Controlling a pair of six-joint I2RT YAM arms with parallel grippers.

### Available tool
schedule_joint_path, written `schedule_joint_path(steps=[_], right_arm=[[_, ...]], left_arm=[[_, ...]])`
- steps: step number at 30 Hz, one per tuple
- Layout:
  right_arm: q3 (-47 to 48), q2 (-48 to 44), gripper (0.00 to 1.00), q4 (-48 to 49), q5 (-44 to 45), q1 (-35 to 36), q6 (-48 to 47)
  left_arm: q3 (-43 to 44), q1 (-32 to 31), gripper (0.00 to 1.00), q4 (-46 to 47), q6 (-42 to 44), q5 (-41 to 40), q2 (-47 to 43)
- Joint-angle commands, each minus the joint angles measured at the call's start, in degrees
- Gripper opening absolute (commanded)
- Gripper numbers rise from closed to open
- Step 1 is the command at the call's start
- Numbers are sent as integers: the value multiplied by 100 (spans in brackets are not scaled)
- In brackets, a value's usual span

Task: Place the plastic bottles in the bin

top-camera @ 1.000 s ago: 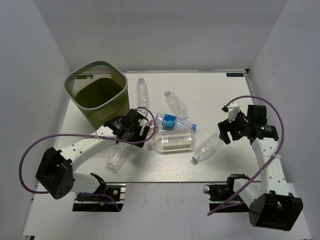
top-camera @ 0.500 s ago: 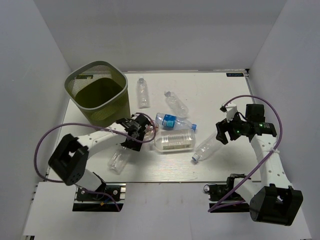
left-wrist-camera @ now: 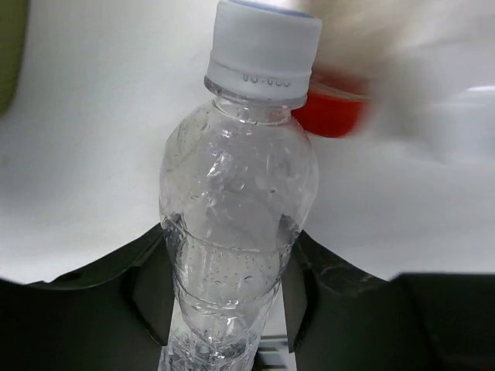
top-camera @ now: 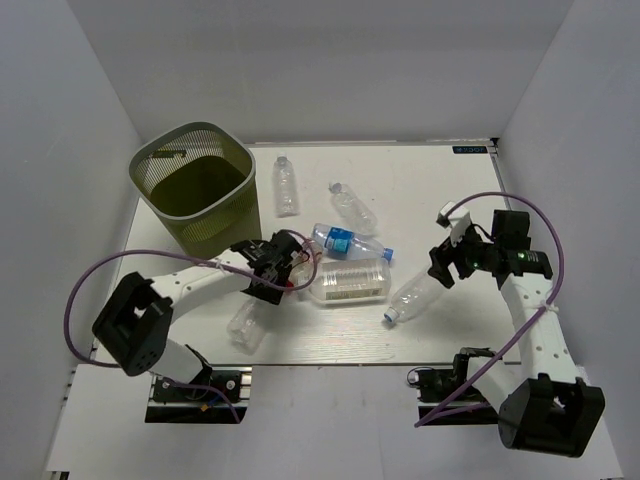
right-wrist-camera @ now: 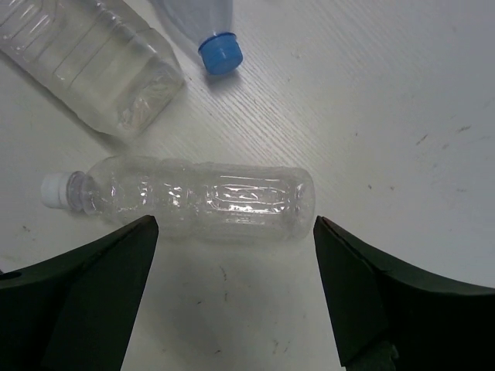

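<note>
left claw grips a bottle, right claw spread

top view: the bin (top-camera: pixel 190 131) stands far left, the left gripper (top-camera: pixel 280 270) just in front of it; six loose bottles (top-camera: pixel 352 208) lie on the table (top-camera: pixel 430 190); one blue label (top-camera: pixel 340 241) is unreadable; left wrist: fingers (left-wrist-camera: pixel 151 270) pinch a clear bottle (left-wrist-camera: pixel 236 201), its cap print illegible; right wrist: the right gripper (right-wrist-camera: pixel 234 232) hangs wide apart over a white-capped bottle (right-wrist-camera: pixel 205 197)

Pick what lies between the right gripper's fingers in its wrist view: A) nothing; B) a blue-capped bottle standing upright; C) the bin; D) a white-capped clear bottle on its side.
D: the white-capped bottle lies on its side on the table, framed by the right gripper's open fingers.
</note>
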Motion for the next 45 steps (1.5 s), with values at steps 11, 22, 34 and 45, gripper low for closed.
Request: schedule_joint_path(steps=[11, 22, 34, 45], right_arm=[[-657, -79, 89, -607, -1179, -25, -6258], [-341, 1213, 90, -1321, -855, 54, -9135], [-657, 2285, 90, -328, -266, 440, -9602], [-614, 2707, 32, -1433, 130, 669, -9840]], left_arm=[[4258, -151, 20, 670, 1282, 618, -906], [6263, 629, 25, 249, 693, -2798, -221], [5746, 2432, 43, -313, -80, -2142, 281], [5544, 2609, 100, 538, 1385, 715, 28]])
